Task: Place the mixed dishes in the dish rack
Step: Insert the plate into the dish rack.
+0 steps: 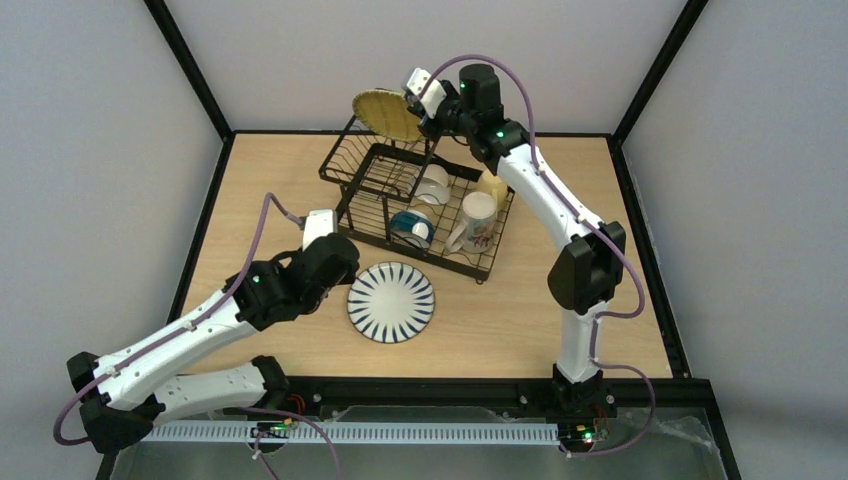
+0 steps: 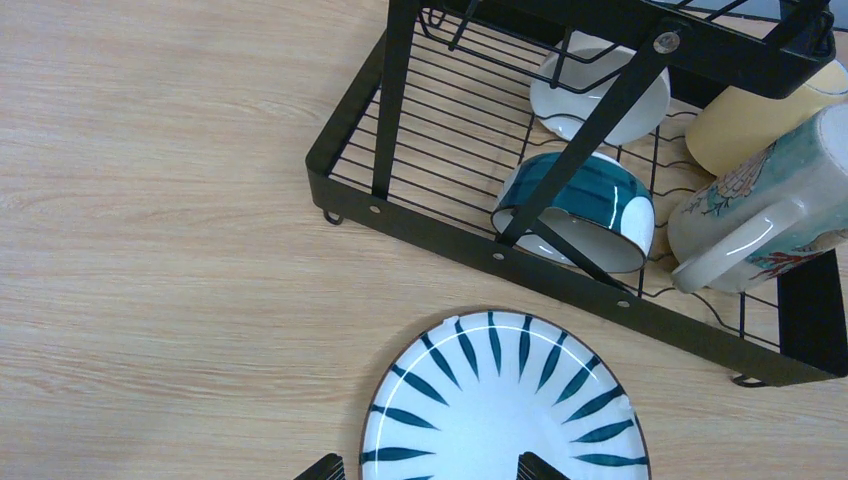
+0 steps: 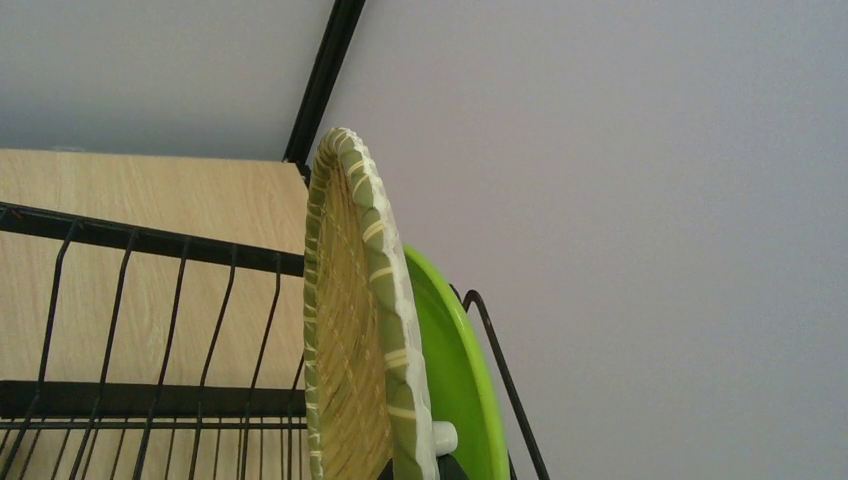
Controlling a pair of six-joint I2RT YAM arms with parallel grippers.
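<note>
desk [image 1: 250,200]: light wood. dish rack [image 2: 440,232]: black wire, sits mid-desk toward the far side, flat tray plus a raised tier at its far-left end. left arm [image 1: 190,335] is low over the near-left desk, right arm [image 1: 545,190] is stretched to the rack's far end.

striped plate [image 1: 391,301], white with dark radial stripes, lies flat on the desk just in front of the rack, not touching it. left fingers [image 2: 326,466] hover over it, spread apart, nothing between them.

right fingers [image 1: 428,120] are clamped on the edge of a woven-look plate [image 1: 390,114], which is upright above the raised tier. wrist view shows a green surface [image 3: 455,350] right behind it; can't tell if it's the same piece.

in the tray: blue-outside bowl [image 2: 575,205] on its side at the near rail, white bowl [image 2: 565,95] behind it, cream mug [image 2: 760,210] to the right, yellow mug [image 2: 750,125] just behind that.
</note>
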